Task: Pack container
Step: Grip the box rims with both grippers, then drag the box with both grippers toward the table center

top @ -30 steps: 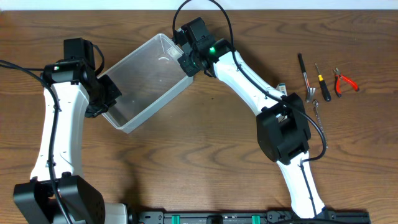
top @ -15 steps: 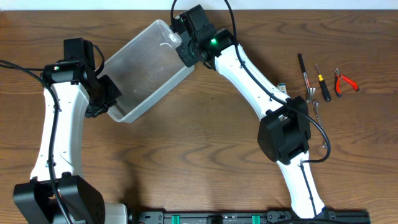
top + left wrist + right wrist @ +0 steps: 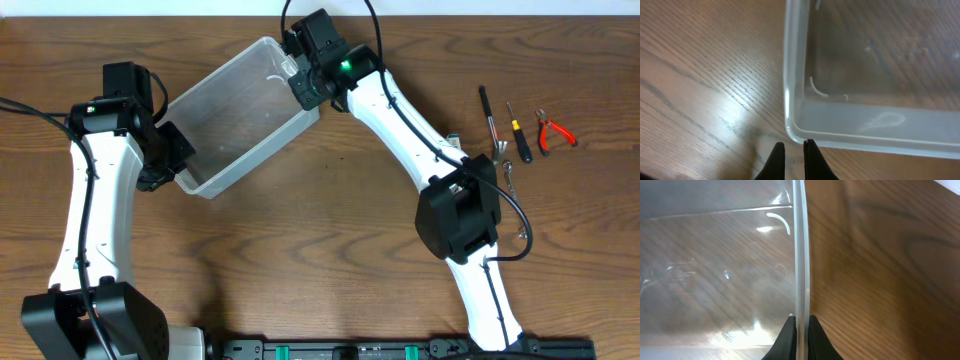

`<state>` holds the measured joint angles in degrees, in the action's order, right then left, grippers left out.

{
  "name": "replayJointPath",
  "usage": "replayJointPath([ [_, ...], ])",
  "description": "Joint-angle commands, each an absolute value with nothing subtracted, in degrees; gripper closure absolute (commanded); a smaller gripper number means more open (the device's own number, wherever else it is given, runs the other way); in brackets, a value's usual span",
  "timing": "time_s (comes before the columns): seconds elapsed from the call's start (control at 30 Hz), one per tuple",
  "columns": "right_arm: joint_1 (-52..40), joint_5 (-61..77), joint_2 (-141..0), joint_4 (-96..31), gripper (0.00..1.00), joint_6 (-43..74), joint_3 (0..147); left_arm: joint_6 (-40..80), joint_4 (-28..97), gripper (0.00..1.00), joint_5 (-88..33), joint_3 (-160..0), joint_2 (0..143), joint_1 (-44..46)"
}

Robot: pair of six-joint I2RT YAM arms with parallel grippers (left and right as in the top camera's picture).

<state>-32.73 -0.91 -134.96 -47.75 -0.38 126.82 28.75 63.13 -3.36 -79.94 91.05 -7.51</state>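
Change: container had swung its far end toward the frame's top, carried by the right gripper.
Overhead: tub lay diagonally at upper centre-left, between the right gripper and the left gripper; hand tools lay well apart at upper right, unpacked.
Left wrist: jaws nearly together at the tub's corner rim; whether they pinched it could not be told. Probably steadying.
Right wrist: fingers closed across the rim, one on each side, a hold suited to dragging.

container: clear see-through plastic tub, rectangular, rounded corners, lip round top edge; empty, wood grain shows straight through bottom; open side up; skewed diagonal in overhead view, one short end up by far edge, other short end lower left; sits in far-left part of wooden table
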Motion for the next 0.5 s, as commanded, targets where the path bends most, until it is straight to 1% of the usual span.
replayJointPath([
  [0.0, -32.2, -3.2, -131.8, -48.1, 0.99, 0.8, 128.6, 31.0, 63.5, 0.94, -1.7, -79.7, 91.6, -7.7],
  [0.13, -31.9, -3.2, -131.6, -48.7, 0.99, 0.8, 128.6, 31.0, 63.5, 0.94, -2.4, -79.5, 91.8, -7.7],
  [0.17, -31.7, -3.2, -131.5, -48.7, 0.99, 0.8, 128.6, 31.0, 63.5, 0.93, -2.6, -79.3, 91.8, -7.7],
  [0.2, -31.5, -3.2, -131.4, -48.7, 0.99, 0.8, 128.6, 31.0, 63.5, 0.85, -2.6, -78.9, 91.8, -7.7],
  [0.27, -31.1, -3.2, -131.1, -48.9, 0.99, 0.8, 128.6, 31.0, 63.4, 0.58, -2.6, -78.0, 91.8, -7.7],
  [0.3, -31.0, -3.2, -131.0, -49.0, 0.99, 0.8, 128.6, 31.0, 63.2, 0.56, -2.5, -77.3, 91.8, -7.7],
  [0.47, -30.3, -3.2, -130.7, -49.4, 0.99, 0.8, 128.6, 30.3, 59.3, 0.56, -2.6, -72.9, 91.9, -7.7],
])
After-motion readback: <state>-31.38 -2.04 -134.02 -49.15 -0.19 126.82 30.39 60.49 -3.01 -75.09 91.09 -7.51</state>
